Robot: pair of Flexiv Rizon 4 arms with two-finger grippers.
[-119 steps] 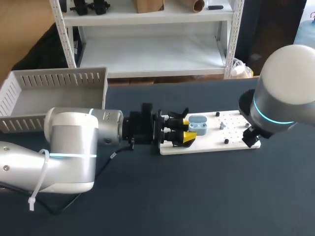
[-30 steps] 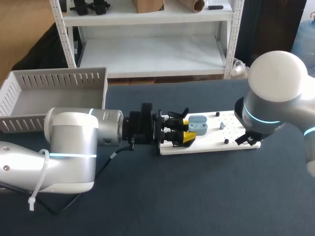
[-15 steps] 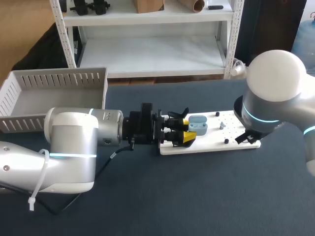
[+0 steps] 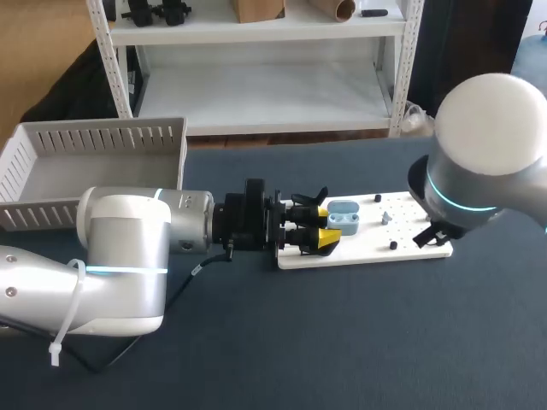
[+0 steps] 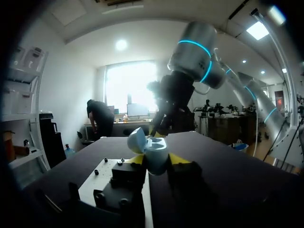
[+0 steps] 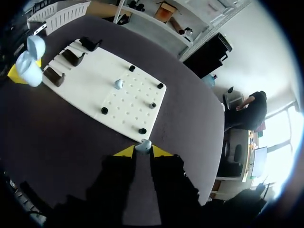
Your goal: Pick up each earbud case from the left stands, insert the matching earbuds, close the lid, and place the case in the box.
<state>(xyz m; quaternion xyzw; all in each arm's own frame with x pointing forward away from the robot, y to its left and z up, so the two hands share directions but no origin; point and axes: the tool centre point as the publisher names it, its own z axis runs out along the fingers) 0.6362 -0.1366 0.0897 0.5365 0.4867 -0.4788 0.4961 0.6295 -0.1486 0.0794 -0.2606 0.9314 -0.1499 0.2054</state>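
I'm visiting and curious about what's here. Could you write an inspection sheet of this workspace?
Surface: dark blue-grey table, bearing a white perforated plate with black stands.
Job's things: open light blue plastic earbud case; one small pale blue earbud lying on the plate; grey slotted box at the table's left.
Clutter: nothing seen.
Grippers: left gripper, jaws shut on the case; right gripper, jaws shut on another pale blue earbud.
Cables: black cable trailing beside the left arm.
Surroundings: nothing seen reaching over the table.
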